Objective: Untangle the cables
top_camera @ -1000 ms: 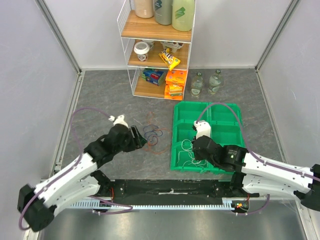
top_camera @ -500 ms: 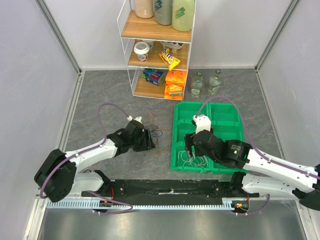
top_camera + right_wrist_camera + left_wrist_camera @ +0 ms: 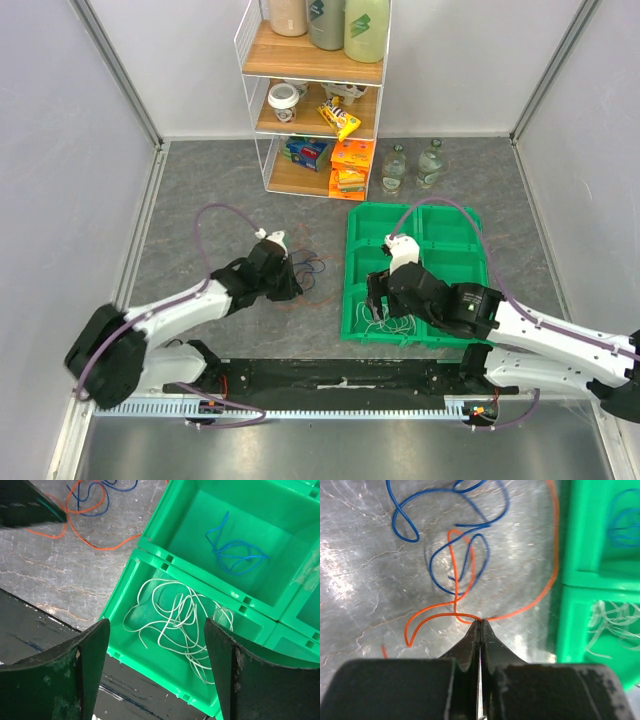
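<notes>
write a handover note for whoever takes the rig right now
Left gripper: jaws shut on the thin orange wire, which lies on the grey table crossed with a loose blue wire.
Right gripper: open, empty, over the green plastic tray.
Done: thin white wire in the tray's near compartment, coiled blue wire in the next.
Left: part orange from blue, probably tray them.

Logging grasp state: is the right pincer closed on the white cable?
No: the right wrist view shows the right pincer wide open above the white cable, which lies loose in a green tray compartment.
</notes>
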Tool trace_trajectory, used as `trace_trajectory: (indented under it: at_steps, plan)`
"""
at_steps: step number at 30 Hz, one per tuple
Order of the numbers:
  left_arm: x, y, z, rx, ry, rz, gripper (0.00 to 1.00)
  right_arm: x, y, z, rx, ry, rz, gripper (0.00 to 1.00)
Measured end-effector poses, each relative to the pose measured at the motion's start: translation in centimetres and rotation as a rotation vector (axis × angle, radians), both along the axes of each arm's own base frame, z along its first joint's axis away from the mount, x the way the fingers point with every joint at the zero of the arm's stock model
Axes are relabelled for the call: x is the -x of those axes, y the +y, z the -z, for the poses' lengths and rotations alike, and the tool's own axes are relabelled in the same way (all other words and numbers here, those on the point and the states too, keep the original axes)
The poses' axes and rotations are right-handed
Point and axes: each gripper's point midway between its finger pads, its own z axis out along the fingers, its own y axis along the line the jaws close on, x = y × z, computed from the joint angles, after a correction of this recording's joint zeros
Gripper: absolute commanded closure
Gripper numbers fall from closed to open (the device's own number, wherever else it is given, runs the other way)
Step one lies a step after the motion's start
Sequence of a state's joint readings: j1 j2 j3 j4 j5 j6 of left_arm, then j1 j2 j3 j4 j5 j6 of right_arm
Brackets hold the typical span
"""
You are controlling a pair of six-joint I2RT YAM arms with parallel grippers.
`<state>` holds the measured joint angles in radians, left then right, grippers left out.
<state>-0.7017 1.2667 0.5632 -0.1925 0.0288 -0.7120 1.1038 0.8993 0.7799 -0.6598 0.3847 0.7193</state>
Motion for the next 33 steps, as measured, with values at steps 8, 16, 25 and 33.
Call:
trace_trajectory:
  at_steps: [8,16,25,33]
  plan:
    - [1.0,2.0,-12.7,0.235,-0.356,-0.018,0.98,0.1,0.6,1.1,0.013,0.021,-0.019,0.16]
    - [3.8,5.8,-26.4,0.454,-0.733,-0.049,0.98,0.2,3.2,2.1,0.013,0.044,-0.12,0.09]
    - [6.0,7.4,-33.9,0.591,-0.89,-0.05,0.98,0.0,11.5,0.0,-0.152,-0.012,-0.371,0.06]
    - [6.3,7.1,-34.1,0.634,-0.861,-0.051,0.98,0.1,20.6,-1.6,-0.156,-0.169,-0.516,0.09]
